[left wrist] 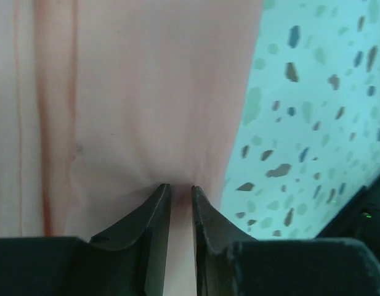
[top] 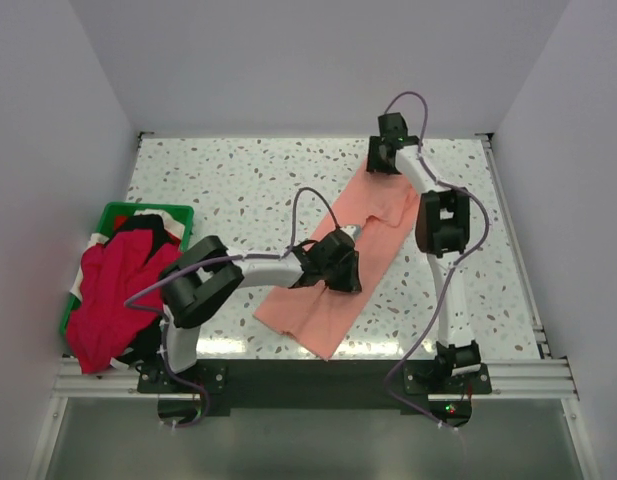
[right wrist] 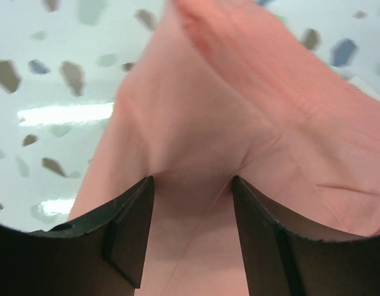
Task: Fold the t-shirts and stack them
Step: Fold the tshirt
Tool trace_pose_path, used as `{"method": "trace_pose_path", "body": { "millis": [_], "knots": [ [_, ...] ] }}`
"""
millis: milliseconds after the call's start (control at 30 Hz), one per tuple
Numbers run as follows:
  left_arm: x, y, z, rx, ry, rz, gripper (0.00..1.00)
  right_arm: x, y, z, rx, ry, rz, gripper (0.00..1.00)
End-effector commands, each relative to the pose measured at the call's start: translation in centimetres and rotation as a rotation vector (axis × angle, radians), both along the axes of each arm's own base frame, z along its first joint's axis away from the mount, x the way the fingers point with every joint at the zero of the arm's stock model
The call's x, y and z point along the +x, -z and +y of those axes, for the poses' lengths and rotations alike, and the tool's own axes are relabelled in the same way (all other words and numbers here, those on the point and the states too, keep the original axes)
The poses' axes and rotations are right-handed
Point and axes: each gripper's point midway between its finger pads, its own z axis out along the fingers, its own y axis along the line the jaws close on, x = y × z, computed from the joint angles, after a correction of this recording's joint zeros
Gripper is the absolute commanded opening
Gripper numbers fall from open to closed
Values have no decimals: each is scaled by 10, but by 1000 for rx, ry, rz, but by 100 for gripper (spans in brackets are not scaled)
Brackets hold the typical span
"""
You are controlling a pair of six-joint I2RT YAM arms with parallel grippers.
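Observation:
A salmon-pink t-shirt (top: 323, 305) lies folded into a long strip, running diagonally across the speckled table. My left gripper (top: 340, 262) sits on the strip's middle. In the left wrist view its jaws (left wrist: 180, 186) stand narrow, opening just over the pink cloth (left wrist: 146, 92). My right gripper (top: 381, 165) is at the strip's far end. In the right wrist view it (right wrist: 193, 179) is open wide, both tips pressed onto the pink cloth (right wrist: 239, 92), creases spreading from them. A crimson red t-shirt (top: 113, 290) hangs over the bin at the left, with a black one (top: 148, 228) beneath.
The green plastic bin (top: 113, 212) stands at the table's left edge, holding the heaped shirts. Bare speckled tabletop (top: 238, 190) lies between the bin and the pink strip. White walls close in the back and both sides.

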Motion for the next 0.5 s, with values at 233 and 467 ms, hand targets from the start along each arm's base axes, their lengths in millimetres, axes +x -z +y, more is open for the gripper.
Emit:
{"method": "trace_pose_path", "body": {
  "millis": [233,467],
  "knots": [
    [25,-78,-46,-265,60,-81,46,12,-67,59,-107,-265,-129,86],
    [39,-100,18,-124,-4,-186,43,-18,-147,49,-20,-120,-217,93]
  ]
}}
